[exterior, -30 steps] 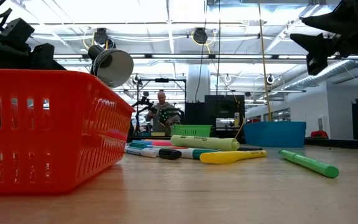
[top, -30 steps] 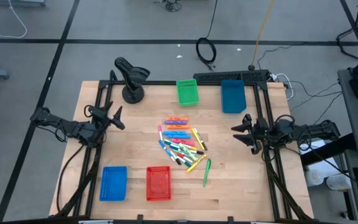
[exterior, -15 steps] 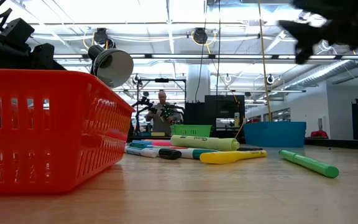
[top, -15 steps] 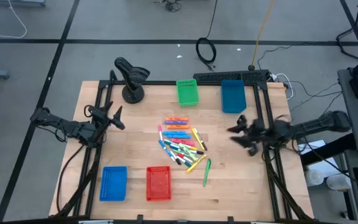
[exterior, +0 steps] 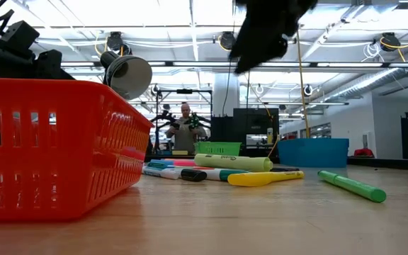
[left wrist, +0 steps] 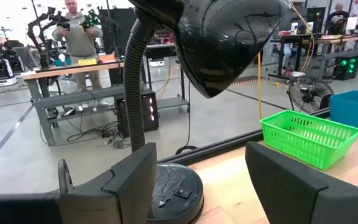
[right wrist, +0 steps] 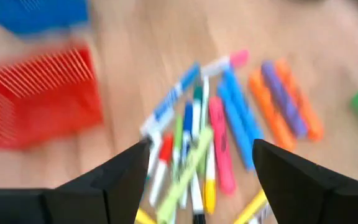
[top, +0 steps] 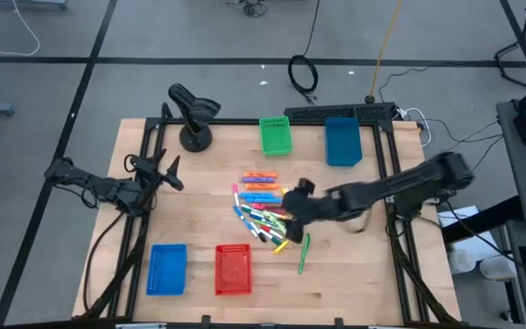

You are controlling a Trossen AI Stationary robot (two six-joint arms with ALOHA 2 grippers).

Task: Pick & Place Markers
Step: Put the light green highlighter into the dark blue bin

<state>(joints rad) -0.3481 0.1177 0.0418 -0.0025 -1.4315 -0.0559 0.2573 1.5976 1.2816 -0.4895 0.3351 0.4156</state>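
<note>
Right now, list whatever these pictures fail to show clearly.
- Right gripper: motion-blurred in the high view above the markers, so its height over them is unclear.
- Markers: smeared in the right wrist view; caps unreadable.
- Red basket: fills the low view's left, hiding the table behind it.
- Left gripper: open, waiting by the lamp.

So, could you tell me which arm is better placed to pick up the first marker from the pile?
The right. Its gripper hangs open right over the markers, which fill its wrist view. The left gripper waits open at the table's left edge near the lamp, well away from them.
</note>
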